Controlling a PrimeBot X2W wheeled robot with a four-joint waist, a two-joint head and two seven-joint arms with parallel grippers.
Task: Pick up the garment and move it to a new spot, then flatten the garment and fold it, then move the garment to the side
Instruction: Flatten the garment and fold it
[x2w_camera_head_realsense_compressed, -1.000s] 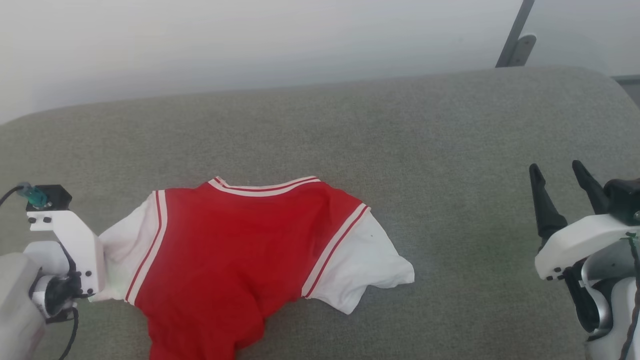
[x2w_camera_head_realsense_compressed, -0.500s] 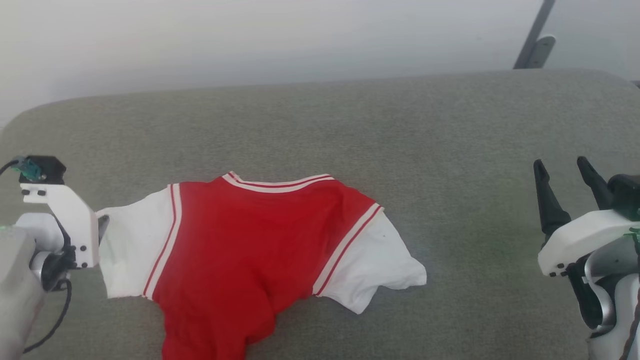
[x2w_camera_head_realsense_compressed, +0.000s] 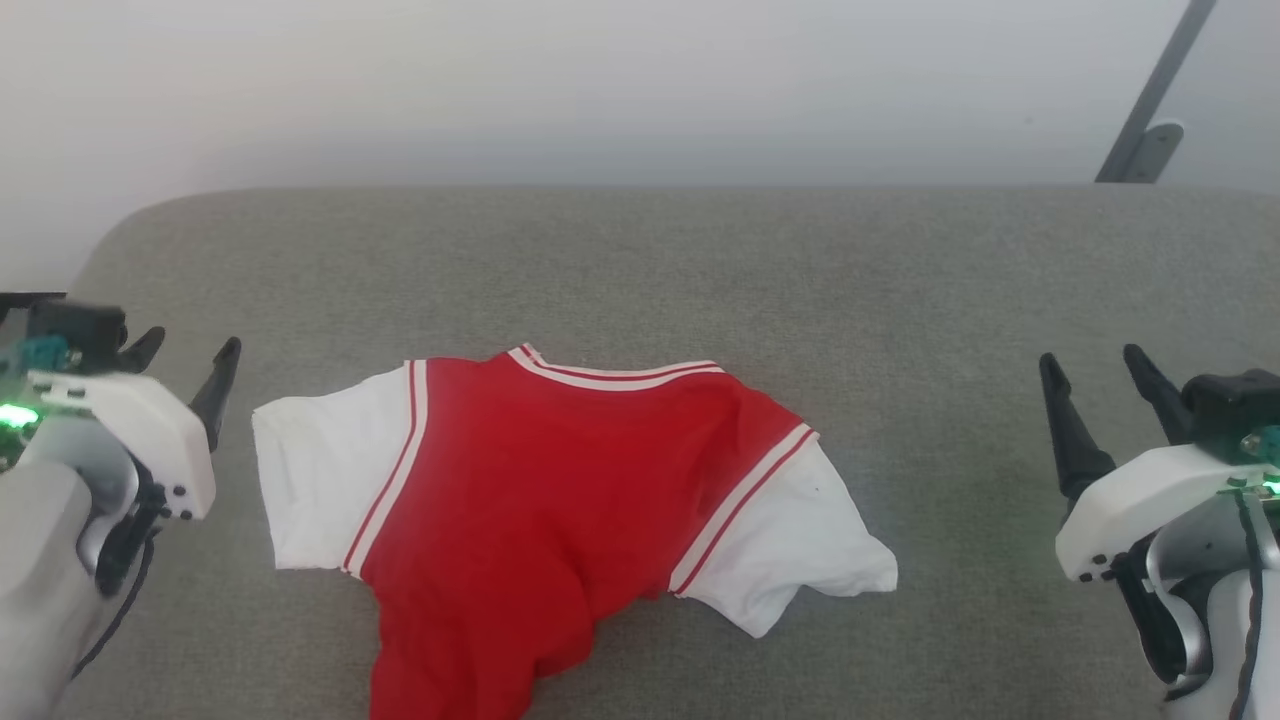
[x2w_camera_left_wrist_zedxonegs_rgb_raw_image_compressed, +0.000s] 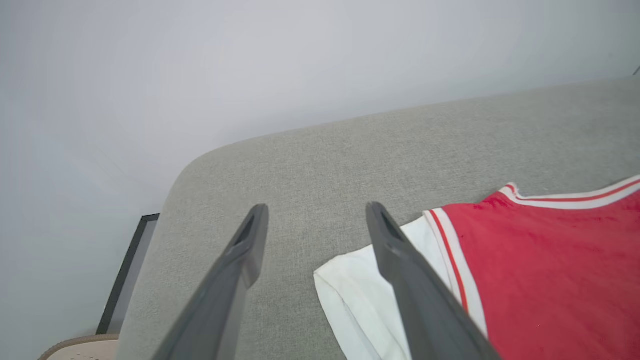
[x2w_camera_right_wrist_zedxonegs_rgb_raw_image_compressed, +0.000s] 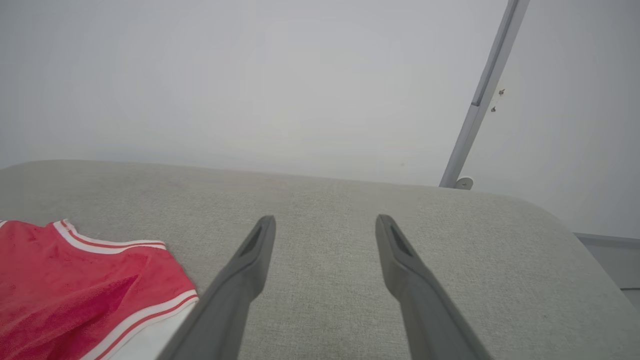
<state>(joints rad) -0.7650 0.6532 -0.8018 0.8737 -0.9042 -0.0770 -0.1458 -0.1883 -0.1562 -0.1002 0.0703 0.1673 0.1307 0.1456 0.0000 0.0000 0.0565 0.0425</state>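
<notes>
The garment (x2w_camera_head_realsense_compressed: 520, 500), red with white sleeves and red-white trim, lies plain side up on a grey fabric cushion (x2w_camera_head_realsense_compressed: 700, 270). Both sleeves are spread out, and the lower body is bunched toward the bottom edge of the head view. My left gripper (x2w_camera_head_realsense_compressed: 190, 345) stands open just left of the left sleeve, apart from it, with nothing between its fingers. In the left wrist view the gripper (x2w_camera_left_wrist_zedxonegs_rgb_raw_image_compressed: 316, 207) hovers over bare cushion, the garment (x2w_camera_left_wrist_zedxonegs_rgb_raw_image_compressed: 525, 260) to its right. My right gripper (x2w_camera_head_realsense_compressed: 1088, 357) is open far to the right. In its wrist view that gripper (x2w_camera_right_wrist_zedxonegs_rgb_raw_image_compressed: 325, 218) has the garment (x2w_camera_right_wrist_zedxonegs_rgb_raw_image_compressed: 65, 285) at lower left.
A pale wall runs behind the cushion. A grey metal bar (x2w_camera_head_realsense_compressed: 1150, 110) leans at the upper right. The cushion's rounded left corner (x2w_camera_left_wrist_zedxonegs_rgb_raw_image_compressed: 200, 165) drops off, with a dark frame (x2w_camera_left_wrist_zedxonegs_rgb_raw_image_compressed: 127, 270) below it. Bare cushion stretches between the garment and my right gripper.
My left gripper has opened, let go of the left sleeve and drawn back to the left. The sleeve now lies spread out. The head camera has shifted; the right gripper stays open.
</notes>
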